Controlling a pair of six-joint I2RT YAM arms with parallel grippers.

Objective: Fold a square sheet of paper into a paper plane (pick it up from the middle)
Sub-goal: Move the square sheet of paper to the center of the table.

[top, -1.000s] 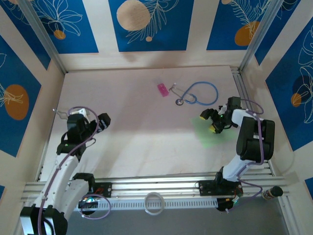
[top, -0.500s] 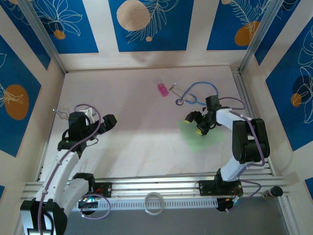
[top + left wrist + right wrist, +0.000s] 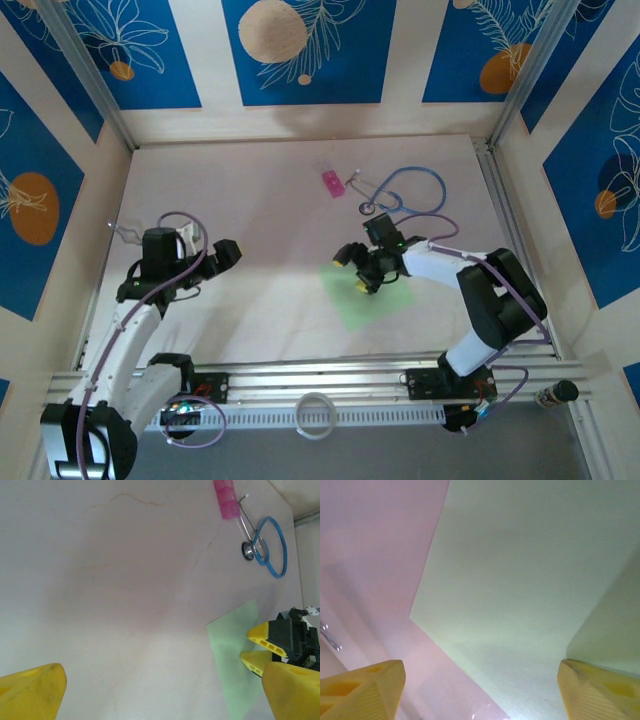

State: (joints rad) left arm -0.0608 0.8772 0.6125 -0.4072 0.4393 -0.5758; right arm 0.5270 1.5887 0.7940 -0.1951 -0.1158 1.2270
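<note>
The right gripper (image 3: 354,270) and the sheet (image 3: 372,305) under it have moved left, toward the table (image 3: 250,200) middle. Its jaws stand wide apart, tips on the sheet, clamping nothing; the left gripper (image 3: 210,268) stays fully open and empty

Green sheet (image 3: 520,580) (pale) beneath parted tool (image 3: 480,692)

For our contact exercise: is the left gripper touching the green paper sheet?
Apart. The top view shows bare table between the left gripper and the square sheet of paper.
</note>
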